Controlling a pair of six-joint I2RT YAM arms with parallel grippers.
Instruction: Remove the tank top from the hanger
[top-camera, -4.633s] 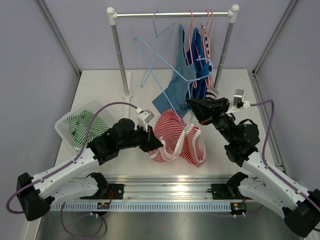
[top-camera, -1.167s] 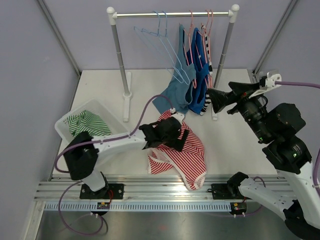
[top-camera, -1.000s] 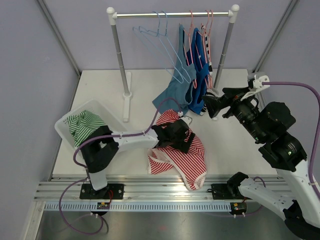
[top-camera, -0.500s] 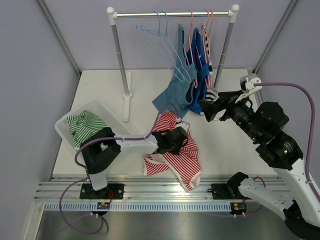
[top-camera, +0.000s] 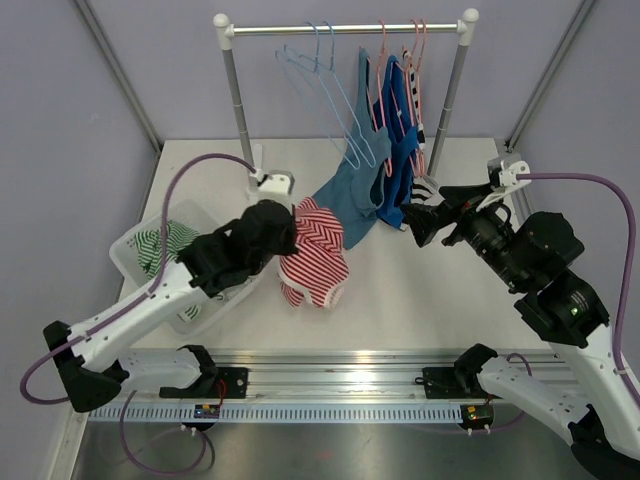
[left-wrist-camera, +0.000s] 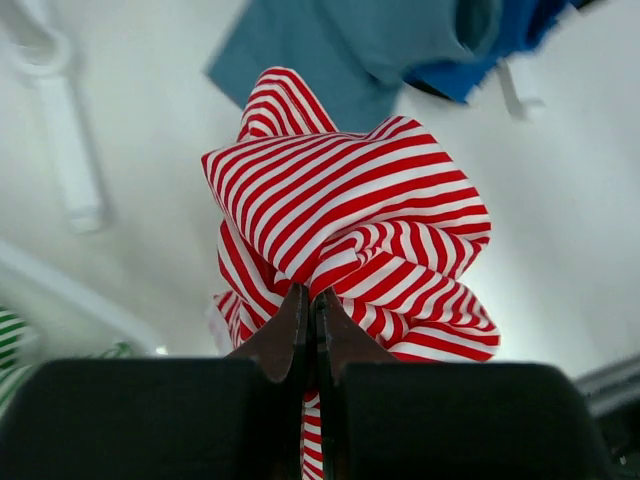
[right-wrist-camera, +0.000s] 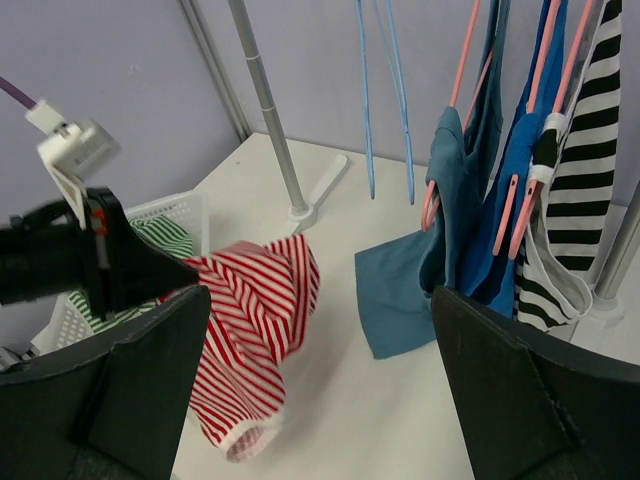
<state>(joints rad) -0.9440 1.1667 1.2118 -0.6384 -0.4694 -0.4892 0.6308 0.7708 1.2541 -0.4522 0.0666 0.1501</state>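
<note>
My left gripper (top-camera: 297, 240) is shut on a red-and-white striped tank top (top-camera: 318, 252), holding it bunched up above the table left of centre. In the left wrist view the fabric (left-wrist-camera: 350, 220) spills out from between the closed fingers (left-wrist-camera: 290, 330). The top hangs free of any hanger. Two empty blue hangers (top-camera: 335, 95) hang on the rail (top-camera: 340, 29). My right gripper (top-camera: 413, 218) is open and empty, near the hanging clothes. Seen from the right wrist, the striped top (right-wrist-camera: 250, 310) is at lower left.
A teal top (top-camera: 355, 185), a blue top (right-wrist-camera: 520, 190) and a black-and-white striped top (right-wrist-camera: 590, 150) hang on pink hangers at the rail's right end. A white basket (top-camera: 160, 218) with a green striped garment (top-camera: 160, 248) sits at the left. The rack's left post (top-camera: 243, 110) stands behind.
My left gripper has shut on the striped top and lifted it off the table, carrying it left and back toward the basket. The right arm has shifted sideways and its gripper has opened.
</note>
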